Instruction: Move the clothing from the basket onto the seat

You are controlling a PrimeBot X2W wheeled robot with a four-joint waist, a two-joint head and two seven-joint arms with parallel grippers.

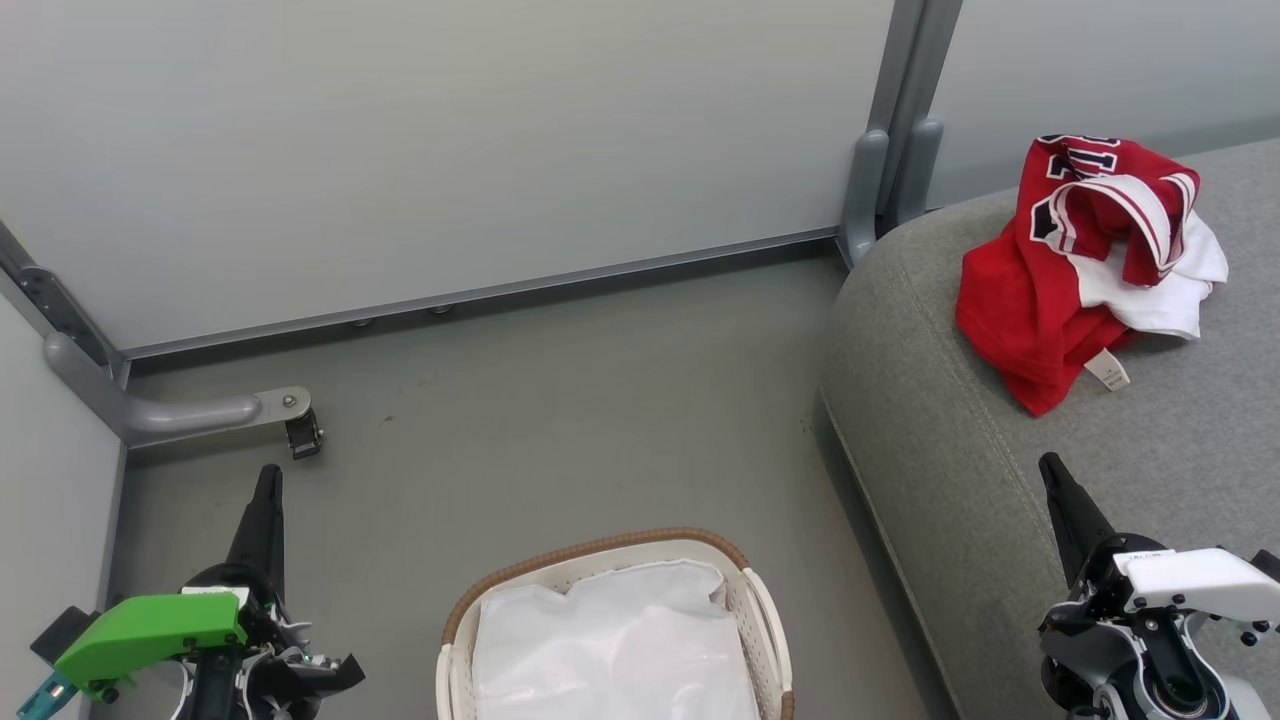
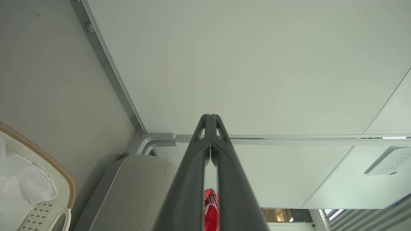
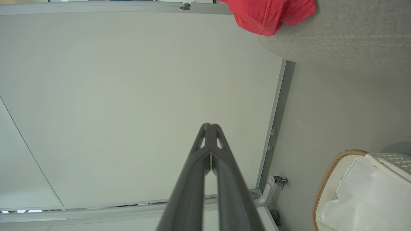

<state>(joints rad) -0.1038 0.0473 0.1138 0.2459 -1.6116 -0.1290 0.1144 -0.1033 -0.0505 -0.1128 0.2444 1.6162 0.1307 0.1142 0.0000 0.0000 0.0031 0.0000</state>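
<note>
Locating the clothing (image 1: 1085, 270): bunched in one heap on the seat (image 1: 960, 480), near the cushion's rounded edge and the far wall panel (image 1: 450, 150). Shows red fabric with navy-and-white lettering at the top, white striped trim looped through the middle, a white part at the right and a small white tag (image 1: 1107, 371) at the lower edge. Touches neither gripper.

Locating the basket (image 1: 600, 548): on the floor (image 1: 560, 400), just beside the seat, between the two grippers in the head view. Holds the white liner (image 1: 610, 640) inside the brown woven rim.

Checking the left gripper (image 1: 268, 478): closed tip to tip, clamped on nothing, raised over the floor left of the basket, tip near the caster bracket (image 1: 300, 430). Confirmed in the left wrist view: fingers (image 2: 189, 173) meeting at the tips and aimed at the wall panel, a sliver of red clothing visible between them lower down, seat edge and basket rim at the left.

Checking the right gripper (image 1: 1052, 475): likewise closed and empty, positioned over the near part of the seat, well apart from the clothing. Confirmed in the right wrist view: fingers (image 3: 192, 183) pressed together at the tips, clothing on the seat at the top edge, basket at the lower right.
</note>
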